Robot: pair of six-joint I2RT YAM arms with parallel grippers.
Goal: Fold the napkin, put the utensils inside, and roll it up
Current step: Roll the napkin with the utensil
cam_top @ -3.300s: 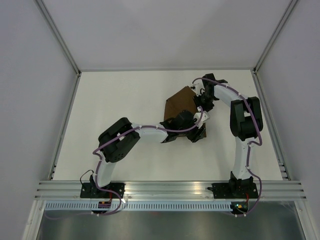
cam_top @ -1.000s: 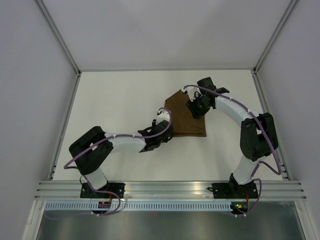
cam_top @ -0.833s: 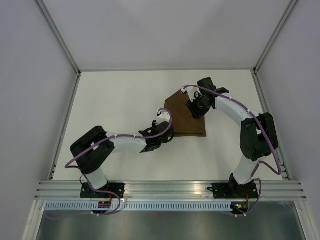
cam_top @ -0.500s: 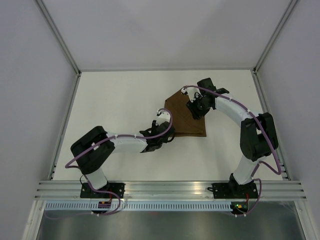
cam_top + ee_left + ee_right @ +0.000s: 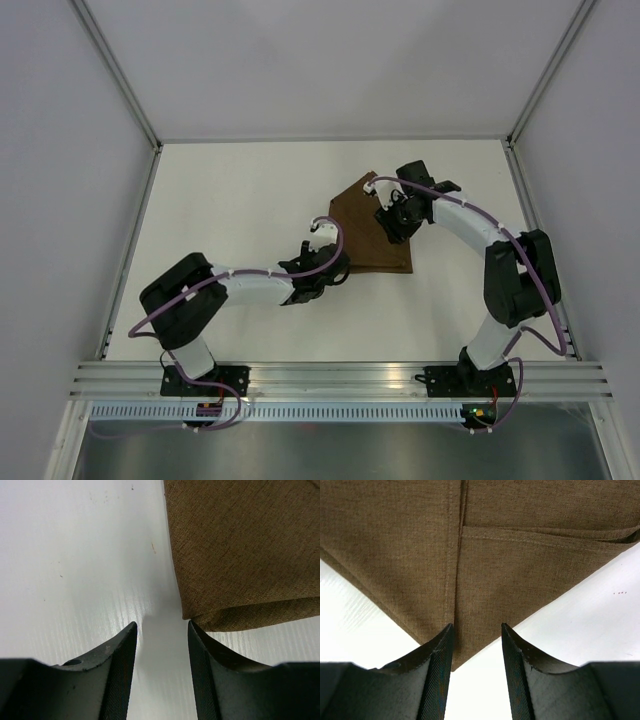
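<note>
Napkin (image 5: 362,240) folded flat, apex pointing far, left gripper (image 5: 162,625) and right gripper (image 5: 477,626) jaws apart, empty

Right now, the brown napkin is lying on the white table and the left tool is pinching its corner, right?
Not quite. The left tool isn't pinching the napkin: the left wrist view shows its jaws open over bare table, the napkin's corner just beside them. The napkin is brown and lies on the white table.
</note>
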